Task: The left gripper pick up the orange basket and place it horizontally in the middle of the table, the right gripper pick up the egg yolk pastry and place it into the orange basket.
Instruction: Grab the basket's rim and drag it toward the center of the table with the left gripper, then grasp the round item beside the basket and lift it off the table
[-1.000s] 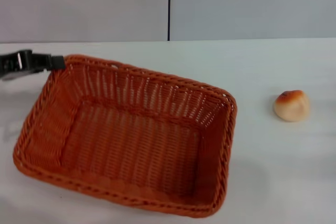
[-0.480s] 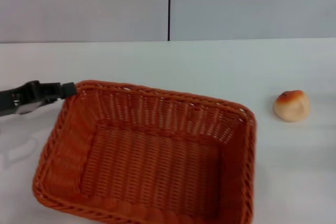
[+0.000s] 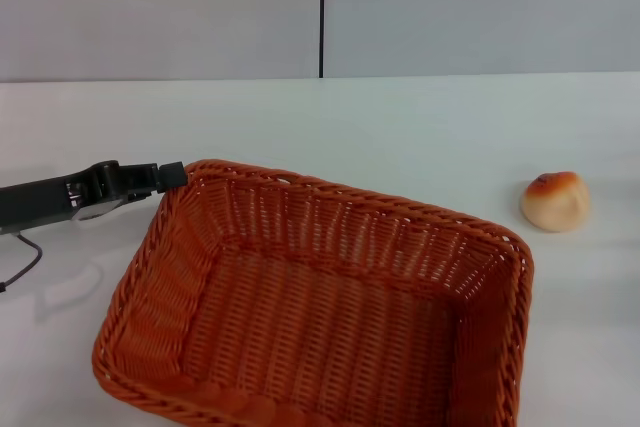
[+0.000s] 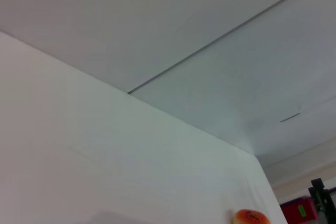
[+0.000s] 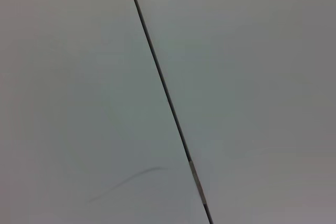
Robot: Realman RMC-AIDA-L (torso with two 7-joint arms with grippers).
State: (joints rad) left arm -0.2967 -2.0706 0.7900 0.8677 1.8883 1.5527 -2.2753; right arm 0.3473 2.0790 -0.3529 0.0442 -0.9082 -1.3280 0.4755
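Note:
The orange basket point(image 3: 320, 317) fills the lower middle of the head view, tilted a little, its near edge cut off by the frame. My left gripper point(image 3: 165, 177) reaches in from the left and is shut on the basket's far left corner rim. The egg yolk pastry point(image 3: 555, 200) sits on the white table point(image 3: 400, 127) to the right of the basket, apart from it. A sliver of the pastry point(image 4: 252, 217) also shows in the left wrist view. The right gripper is out of view.
A grey wall point(image 3: 160, 7) with a dark vertical seam point(image 3: 322, 12) stands behind the table. A thin cable point(image 3: 20, 267) hangs under the left arm. The right wrist view holds only wall and seam point(image 5: 163, 93).
The left gripper has carried the basket to the right and toward the near edge; the basket's right corner now lies closer to the pastry. The pastry has not moved.

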